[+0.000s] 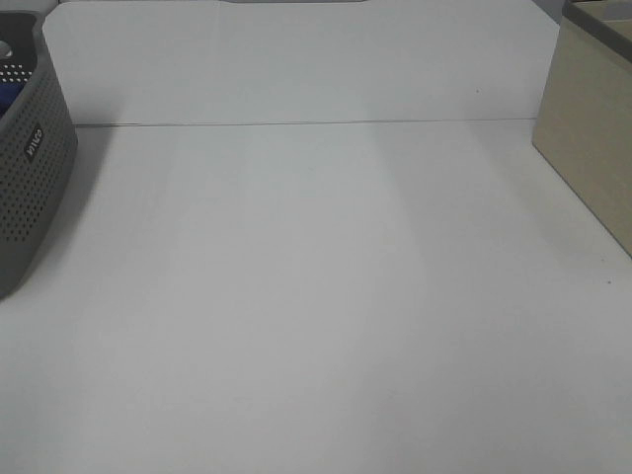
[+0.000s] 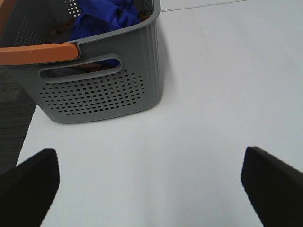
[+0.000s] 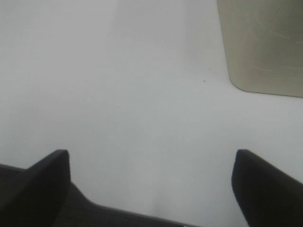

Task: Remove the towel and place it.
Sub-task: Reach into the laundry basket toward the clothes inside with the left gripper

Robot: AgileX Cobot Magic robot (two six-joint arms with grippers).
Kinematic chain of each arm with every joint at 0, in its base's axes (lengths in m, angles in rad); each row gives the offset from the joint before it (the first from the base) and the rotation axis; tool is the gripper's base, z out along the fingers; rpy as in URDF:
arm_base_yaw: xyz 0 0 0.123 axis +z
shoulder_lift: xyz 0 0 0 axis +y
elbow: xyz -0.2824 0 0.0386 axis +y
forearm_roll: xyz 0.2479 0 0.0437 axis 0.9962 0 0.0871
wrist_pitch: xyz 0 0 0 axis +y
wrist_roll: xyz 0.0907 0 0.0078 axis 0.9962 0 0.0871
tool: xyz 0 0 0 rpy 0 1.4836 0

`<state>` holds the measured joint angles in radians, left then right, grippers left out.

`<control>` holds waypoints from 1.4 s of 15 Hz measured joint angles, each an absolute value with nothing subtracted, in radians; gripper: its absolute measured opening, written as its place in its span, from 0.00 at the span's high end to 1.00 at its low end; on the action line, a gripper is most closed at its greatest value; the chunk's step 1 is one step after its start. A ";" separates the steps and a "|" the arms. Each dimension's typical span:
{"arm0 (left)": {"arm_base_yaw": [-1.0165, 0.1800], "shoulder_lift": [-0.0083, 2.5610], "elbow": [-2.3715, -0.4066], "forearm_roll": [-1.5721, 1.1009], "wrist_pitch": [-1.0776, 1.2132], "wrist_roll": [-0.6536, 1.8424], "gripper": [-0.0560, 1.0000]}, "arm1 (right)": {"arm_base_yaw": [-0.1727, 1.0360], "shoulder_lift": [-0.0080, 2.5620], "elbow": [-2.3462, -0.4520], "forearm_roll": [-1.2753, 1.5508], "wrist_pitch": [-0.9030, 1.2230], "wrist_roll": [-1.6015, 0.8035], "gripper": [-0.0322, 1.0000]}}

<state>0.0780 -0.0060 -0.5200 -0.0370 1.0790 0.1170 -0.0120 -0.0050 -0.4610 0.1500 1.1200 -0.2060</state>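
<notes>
The towel (image 2: pixel 106 16) is seen bunched inside the grey perforated basket (image 2: pixel 94 94), which stands at the far left edge of the white table (image 1: pixel 316 296). An orange handle (image 2: pixel 38 53) is laid across the basket's near rim, above a slot in its wall. A beige box (image 1: pixel 592 148) is set at the far right. The left gripper (image 2: pixel 151 189) is held over bare table beside the basket, its jaws spread wide. The right gripper (image 3: pixel 151 184) is likewise spread, nothing between its jaws, with the box's corner near.
</notes>
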 joint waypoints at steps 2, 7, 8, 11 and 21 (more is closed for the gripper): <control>0.078 -0.006 -0.520 -0.037 1.079 0.117 0.01 | -0.012 -0.005 -0.461 0.150 1.120 -0.206 0.10; 0.078 -0.006 -0.520 -0.037 1.079 0.117 0.01 | -0.012 -0.005 -0.461 0.150 1.120 -0.206 0.10; 0.078 -0.006 -0.520 -0.037 1.079 0.117 0.01 | -0.012 -0.005 -0.461 0.150 1.120 -0.206 0.10; 0.078 -0.006 -0.520 -0.037 1.079 0.117 0.01 | -0.012 -0.005 -0.461 0.150 1.120 -0.206 0.10; 0.078 -0.006 -0.520 -0.037 1.079 0.117 0.01 | -0.012 -0.005 -0.461 0.150 1.120 -0.206 0.10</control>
<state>0.0780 -0.0060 -0.5200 -0.0370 1.0790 0.1170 -0.0120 -0.0050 -0.4610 0.1500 1.1200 -0.2060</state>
